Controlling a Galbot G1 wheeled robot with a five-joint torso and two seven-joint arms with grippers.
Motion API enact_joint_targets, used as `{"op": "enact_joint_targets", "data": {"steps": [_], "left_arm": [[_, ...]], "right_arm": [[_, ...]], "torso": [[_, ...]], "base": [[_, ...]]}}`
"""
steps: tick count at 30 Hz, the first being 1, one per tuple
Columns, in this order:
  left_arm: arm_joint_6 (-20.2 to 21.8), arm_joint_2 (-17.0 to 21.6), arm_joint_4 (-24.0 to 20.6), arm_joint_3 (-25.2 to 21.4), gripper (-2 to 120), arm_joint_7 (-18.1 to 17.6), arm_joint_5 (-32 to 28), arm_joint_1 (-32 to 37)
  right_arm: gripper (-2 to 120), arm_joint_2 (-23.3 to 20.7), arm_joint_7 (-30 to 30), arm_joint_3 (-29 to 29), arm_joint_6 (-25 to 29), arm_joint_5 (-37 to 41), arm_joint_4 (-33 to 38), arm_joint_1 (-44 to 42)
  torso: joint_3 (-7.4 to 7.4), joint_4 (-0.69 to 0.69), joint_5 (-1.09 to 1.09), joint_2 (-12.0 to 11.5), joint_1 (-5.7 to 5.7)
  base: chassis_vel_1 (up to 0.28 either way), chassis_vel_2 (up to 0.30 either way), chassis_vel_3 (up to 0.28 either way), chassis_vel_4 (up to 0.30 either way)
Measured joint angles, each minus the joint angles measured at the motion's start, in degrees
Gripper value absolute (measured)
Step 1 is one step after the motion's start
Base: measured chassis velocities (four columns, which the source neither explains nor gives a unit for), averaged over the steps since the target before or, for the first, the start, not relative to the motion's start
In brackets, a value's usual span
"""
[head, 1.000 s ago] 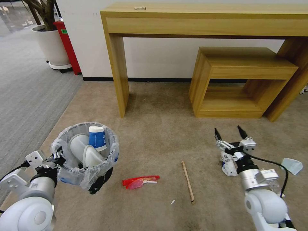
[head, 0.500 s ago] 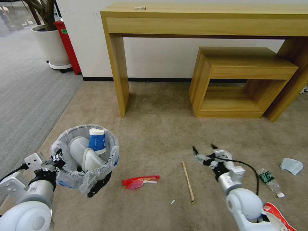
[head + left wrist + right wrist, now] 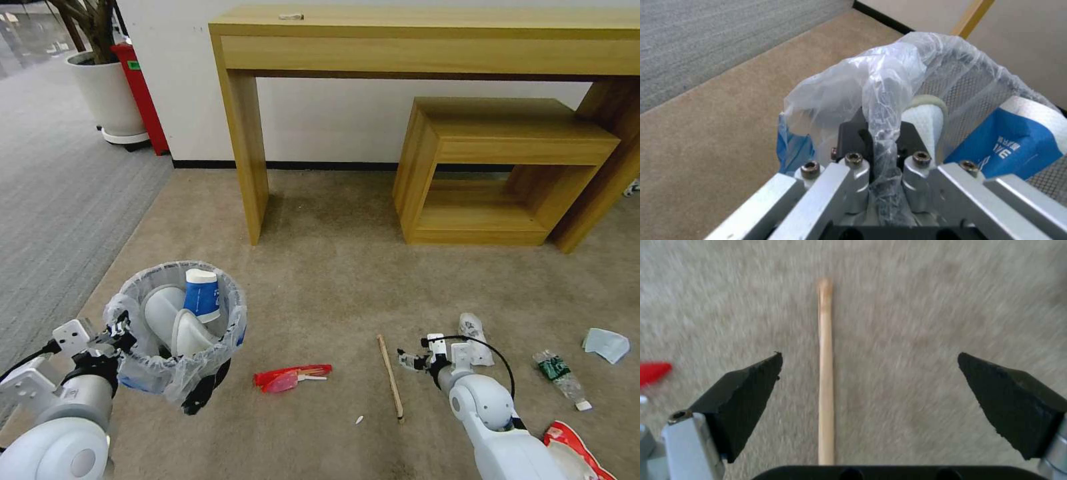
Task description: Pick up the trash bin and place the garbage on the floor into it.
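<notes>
1. Over the beige carpet floor, the right claw has swung from the 3 o'clock side of the scene, where it hung by the white bag a second ago, toward the wooden stick and now sits low just beside it, jaws spread apart.
2. That shift suggests the stick is the next piece of garbage to be lifted; nothing is gripped yet.
3. At 8 o'clock in the head view, the left claw stays clamped on the bag-lined rim of the trash bin, which holds two white slippers and a blue-white cup.
4. Still on the floor: the red wrapper at 6 o'clock, the green-labelled bottle and the blue mask toward 4 o'clock.
5. From the right wrist view, the stick runs lengthwise between the open fingertips, nearer one than the other, a lining-up the head view cannot resolve.
6. From the left wrist view, the claw pinches a fold of clear plastic with the rim, and the cup leans inside.
</notes>
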Motion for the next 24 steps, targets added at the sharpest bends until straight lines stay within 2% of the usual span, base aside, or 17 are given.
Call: {"op": "enact_joint_targets", "data": {"steps": [7,12,16,24], "left_arm": [[0.2,-0.59,0.84,1.33,3,-0.15,0.73,-0.97],[0.23,-0.6,1.07,1.34,3,-0.16,0.74,-1.11],[0.23,-0.6,1.14,1.16,3,-0.17,0.65,-1.08],[0.23,-0.64,0.76,0.99,3,-0.15,0.34,-0.74]], "right_arm": [[100,1.93,-1.23,-1.39,1.85,-0.1,-5.96,2.01],[99,2.69,-2.32,-1.54,2.82,-1.13,-7.72,2.59],[84,3.14,-2.87,-2.03,3.43,-2.89,-9.18,2.95],[68,4.23,-3.36,-2.33,4.19,-4.9,-10.77,3.73]], "torso": [[0.0,0.0,0.0,0.0,0.0],[0.0,0.0,0.0,0.0,0.0],[0.0,0.0,0.0,0.0,0.0],[0.0,0.0,0.0,0.0,0.0]], "base": [[0.0,0.0,0.0,0.0],[0.0,0.0,0.0,0.0],[0.0,0.0,0.0,0.0],[0.0,0.0,0.0,0.0]]}}
